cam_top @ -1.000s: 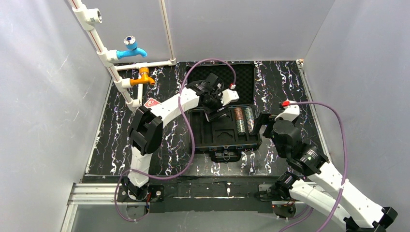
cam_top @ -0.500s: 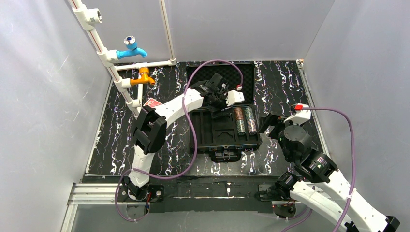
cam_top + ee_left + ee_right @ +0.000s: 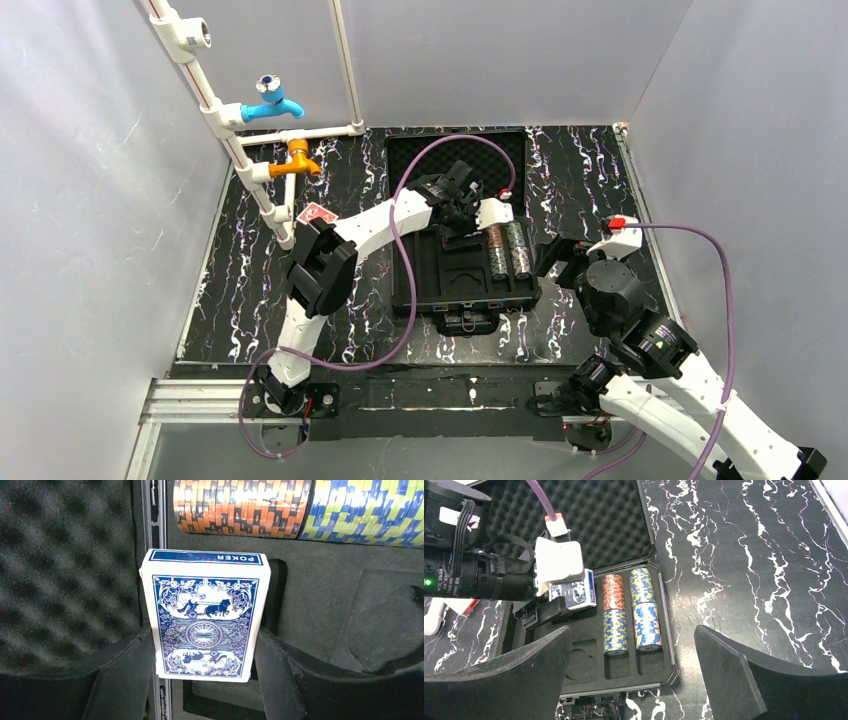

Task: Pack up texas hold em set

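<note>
The black briefcase lies open on the table, foam lid (image 3: 412,160) at the back and slotted tray (image 3: 408,292) in front. Chip rolls (image 3: 505,250) fill the two right slots; the wrist view shows an orange roll (image 3: 613,592) and blue-yellow ones (image 3: 647,626). My left gripper (image 3: 205,632) is shut on the blue card deck (image 3: 205,620), holding it over the tray's back edge just left of the orange roll (image 3: 240,505). A red deck (image 3: 314,213) lies on the table left of the case. My right gripper (image 3: 632,632) is open with nothing in it, beside the case's right side.
White pipes with a blue tap (image 3: 272,103) and an orange tap (image 3: 296,160) stand at the back left. Grey walls close in the black marbled table (image 3: 600,170). The case's latches (image 3: 466,322) face the arms.
My left gripper has carried the blue deck rightward along the tray's back toward the chip rolls. The right arm drew back to the right, then held still.
</note>
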Motion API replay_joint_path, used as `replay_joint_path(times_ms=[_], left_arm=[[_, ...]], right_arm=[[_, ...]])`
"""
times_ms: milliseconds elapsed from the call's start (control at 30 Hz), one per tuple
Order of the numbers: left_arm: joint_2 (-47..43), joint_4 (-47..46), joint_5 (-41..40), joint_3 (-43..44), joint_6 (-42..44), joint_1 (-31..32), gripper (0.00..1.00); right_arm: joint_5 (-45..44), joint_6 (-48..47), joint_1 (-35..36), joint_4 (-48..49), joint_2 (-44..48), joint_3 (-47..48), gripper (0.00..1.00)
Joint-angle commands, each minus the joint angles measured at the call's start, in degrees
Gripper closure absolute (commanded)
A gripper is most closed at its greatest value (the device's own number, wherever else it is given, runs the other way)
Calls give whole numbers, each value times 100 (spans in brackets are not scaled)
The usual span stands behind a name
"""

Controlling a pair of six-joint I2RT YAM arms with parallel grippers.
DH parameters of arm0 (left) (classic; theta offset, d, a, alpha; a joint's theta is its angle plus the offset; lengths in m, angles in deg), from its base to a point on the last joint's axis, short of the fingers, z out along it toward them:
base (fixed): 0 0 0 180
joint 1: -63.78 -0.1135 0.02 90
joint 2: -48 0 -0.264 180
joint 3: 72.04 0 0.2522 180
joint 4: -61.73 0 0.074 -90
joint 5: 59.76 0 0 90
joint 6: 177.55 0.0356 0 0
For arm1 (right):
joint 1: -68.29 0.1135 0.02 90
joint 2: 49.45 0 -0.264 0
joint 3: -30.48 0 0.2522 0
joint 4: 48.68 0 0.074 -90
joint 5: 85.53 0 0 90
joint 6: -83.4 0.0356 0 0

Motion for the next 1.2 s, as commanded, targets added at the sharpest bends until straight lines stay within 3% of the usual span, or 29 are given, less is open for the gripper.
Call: replay_joint_path(times_ms=[0, 167, 633, 867, 1167], left_arm=[[-116, 182, -286, 96, 179, 27, 100], [-64, 651, -671, 306, 339, 64, 100], [296, 1630, -500, 871, 208, 189, 100], [436, 1664, -319, 1138, -75, 207, 95], [627, 1653, -241, 1518, 15, 368, 96]], right_arm=[[-104, 20, -28, 0, 125, -53, 0], [-69, 41, -28, 17, 121, -71, 0], [-43, 82, -31, 17, 112, -95, 0], [-12, 100, -28, 26, 85, -111, 0], [19, 100, -29, 44, 58, -113, 0]])
